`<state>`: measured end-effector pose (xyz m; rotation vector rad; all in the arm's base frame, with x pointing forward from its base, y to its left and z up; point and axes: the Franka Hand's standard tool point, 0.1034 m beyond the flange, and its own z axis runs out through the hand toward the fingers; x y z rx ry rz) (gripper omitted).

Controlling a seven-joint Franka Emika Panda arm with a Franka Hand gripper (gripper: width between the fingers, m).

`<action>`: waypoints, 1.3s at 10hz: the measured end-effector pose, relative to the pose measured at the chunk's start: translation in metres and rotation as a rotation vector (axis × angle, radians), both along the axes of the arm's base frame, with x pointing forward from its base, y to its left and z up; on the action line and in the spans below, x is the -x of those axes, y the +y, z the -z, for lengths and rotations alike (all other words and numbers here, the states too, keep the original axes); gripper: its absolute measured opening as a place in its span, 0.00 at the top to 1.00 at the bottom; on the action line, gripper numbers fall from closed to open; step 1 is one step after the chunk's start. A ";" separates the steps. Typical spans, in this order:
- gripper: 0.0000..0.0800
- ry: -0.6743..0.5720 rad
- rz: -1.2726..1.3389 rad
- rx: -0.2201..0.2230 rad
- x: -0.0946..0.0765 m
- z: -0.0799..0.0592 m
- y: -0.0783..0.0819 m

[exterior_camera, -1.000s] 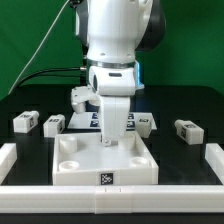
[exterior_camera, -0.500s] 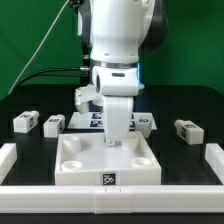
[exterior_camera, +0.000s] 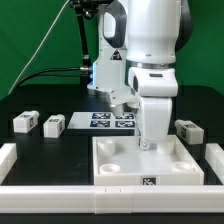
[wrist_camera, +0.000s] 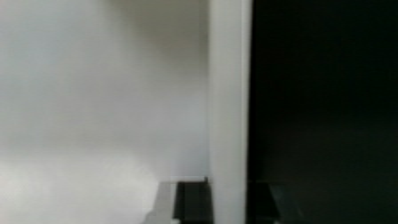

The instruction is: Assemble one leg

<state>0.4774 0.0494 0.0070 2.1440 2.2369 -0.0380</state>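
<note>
The large white tray-like part [exterior_camera: 118, 168] lies on the black table, right of centre in the exterior view, with a tag on its front face. My gripper [exterior_camera: 150, 142] stands upright over its back edge with the fingers down on either side of the rear wall. In the wrist view the gripper [wrist_camera: 228, 198] has the thin white wall [wrist_camera: 228, 90] between its dark fingers [wrist_camera: 189, 206], so it is shut on it. Four small white legs lie on the table: two at the left [exterior_camera: 22, 121] [exterior_camera: 53, 125], one at the right [exterior_camera: 187, 130], just beside the arm, and one hidden behind the gripper.
The marker board [exterior_camera: 104, 120] lies flat behind the tray. Low white rails border the table at the front [exterior_camera: 60, 191], the left [exterior_camera: 8, 156] and the right [exterior_camera: 214, 156]. A green wall stands behind.
The arm and the tray-like part have shifted together toward the exterior view's right. The tray now sits close to the right-hand leg. The legs have not moved.
</note>
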 end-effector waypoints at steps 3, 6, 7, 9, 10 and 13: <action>0.93 -0.003 0.009 0.007 -0.015 0.000 0.016; 0.93 0.010 0.035 0.014 -0.017 0.000 0.027; 0.93 0.015 0.029 0.016 -0.017 0.000 0.031; 0.93 0.018 0.024 0.015 -0.016 0.000 0.035; 0.93 0.018 0.024 0.015 -0.016 0.000 0.035; 0.61 0.018 0.025 0.015 -0.016 0.000 0.034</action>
